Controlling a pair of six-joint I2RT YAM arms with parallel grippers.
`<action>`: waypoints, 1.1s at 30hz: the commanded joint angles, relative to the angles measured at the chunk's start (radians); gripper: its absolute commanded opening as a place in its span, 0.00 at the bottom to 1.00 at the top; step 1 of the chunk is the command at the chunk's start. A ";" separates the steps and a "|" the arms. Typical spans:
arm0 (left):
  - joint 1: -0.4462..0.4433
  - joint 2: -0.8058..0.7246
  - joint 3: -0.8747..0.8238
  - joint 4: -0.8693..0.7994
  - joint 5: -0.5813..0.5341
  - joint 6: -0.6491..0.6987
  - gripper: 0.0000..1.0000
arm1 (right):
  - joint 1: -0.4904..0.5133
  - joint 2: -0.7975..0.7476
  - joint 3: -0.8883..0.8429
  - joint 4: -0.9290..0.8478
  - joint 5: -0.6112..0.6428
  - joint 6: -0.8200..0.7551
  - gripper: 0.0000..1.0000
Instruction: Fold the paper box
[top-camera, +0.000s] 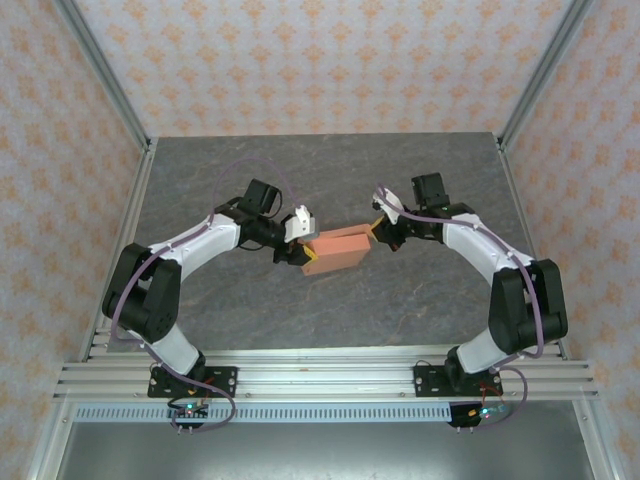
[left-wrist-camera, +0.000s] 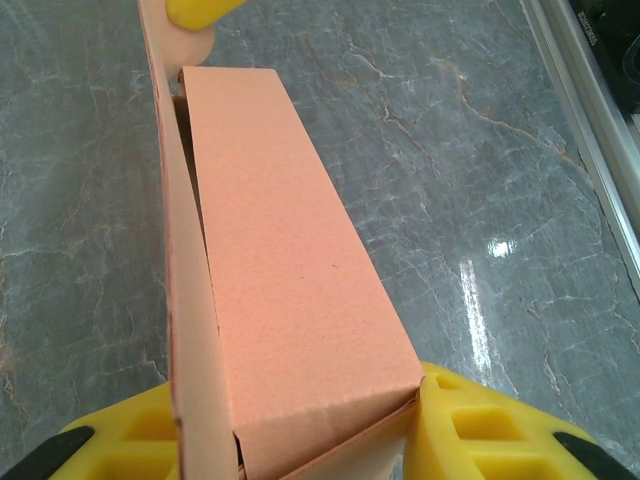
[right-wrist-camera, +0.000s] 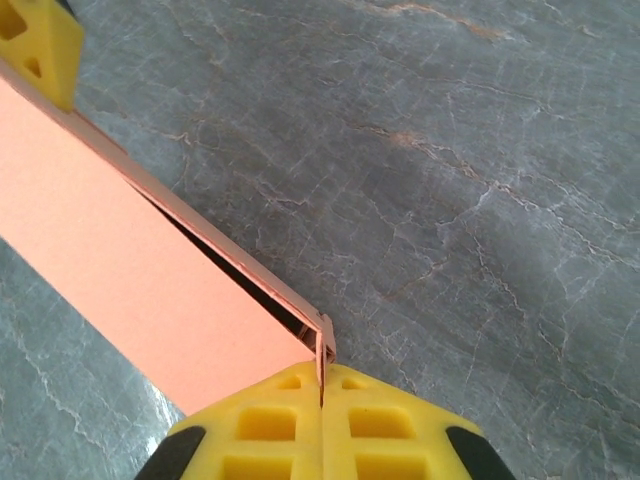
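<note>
**Box held between both grippers at mid-table**

A grey, marble-veined tabletop (top-camera: 330, 310) sits inside walls (top-camera: 300, 60) papered in a pale orange pattern. Aluminium posts (top-camera: 105, 70) stand at the corners, and a rail (top-camera: 330, 375) runs along the bottom of the top view.

The paper box (top-camera: 337, 250) lies at frame centre, long and narrow, slanting up to the right. The left gripper (top-camera: 297, 238) takes its left end: in the left wrist view the yellow fingers (left-wrist-camera: 480, 430) stand partly apart with the box end between them. The right gripper (top-camera: 378, 232) meets the right end, and its fingers (right-wrist-camera: 390, 430) are pressed together on a thin card edge.

Grey surface shows on every side of the box. The walls and posts are well apart from it.
</note>
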 joint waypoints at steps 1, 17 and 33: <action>-0.005 0.012 0.009 0.035 -0.057 -0.027 0.26 | 0.061 -0.045 0.047 0.003 0.122 0.179 0.00; -0.013 0.039 0.021 0.086 -0.153 -0.126 0.29 | 0.248 -0.040 0.180 -0.122 0.688 0.831 0.00; -0.049 0.083 0.097 -0.057 -0.292 -0.063 0.30 | 0.248 -0.005 0.268 -0.278 0.683 0.912 0.00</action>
